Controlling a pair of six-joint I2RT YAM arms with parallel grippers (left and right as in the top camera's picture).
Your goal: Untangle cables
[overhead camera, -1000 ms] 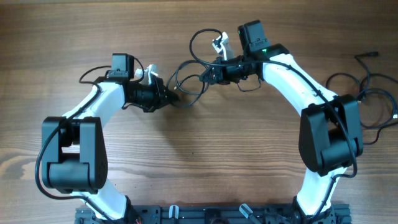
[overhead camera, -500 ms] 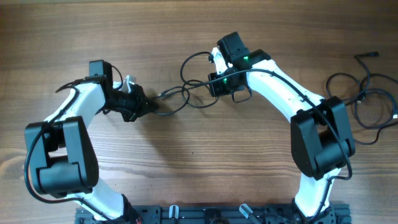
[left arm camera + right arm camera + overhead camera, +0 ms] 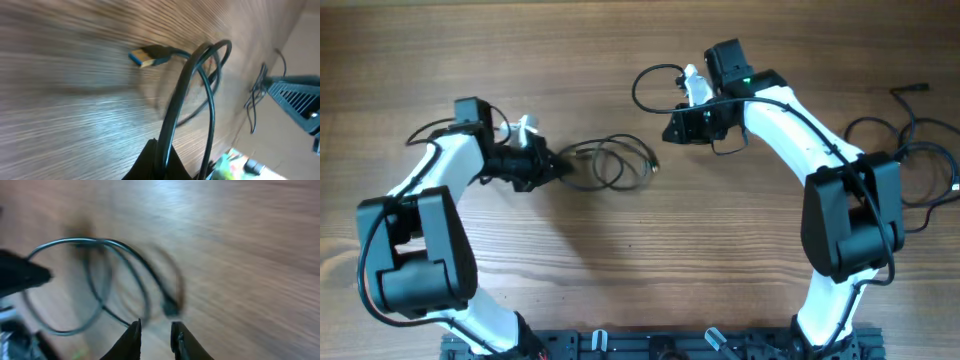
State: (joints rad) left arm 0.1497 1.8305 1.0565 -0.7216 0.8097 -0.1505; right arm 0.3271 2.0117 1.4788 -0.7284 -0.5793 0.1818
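A thin black cable (image 3: 610, 165) lies in loose loops on the wooden table at centre. A bend partway along it sits in my left gripper (image 3: 558, 166), which is shut on it. In the left wrist view the strand (image 3: 177, 105) rises from between the dark fingers (image 3: 150, 162) of that gripper (image 3: 165, 152), and a blue-tipped plug (image 3: 147, 55) rests on the wood beyond. My right gripper (image 3: 672, 126) hovers up and right of the loops, apart from them. In the right wrist view the gripper (image 3: 155, 337) is open with nothing in the gap; the loops (image 3: 100, 280) and a plug end (image 3: 171, 308) lie ahead.
More black cables (image 3: 905, 150) sprawl at the table's far right, one plug (image 3: 920, 88) pointing right. A thin black wire loop (image 3: 645, 85) hangs by the right wrist. Both arm bases (image 3: 650, 345) stand at the front edge.
My right gripper has opened, let go of the cable and moved down and right. The loops now lie slack beside my left gripper, which earlier drew the cable leftward.
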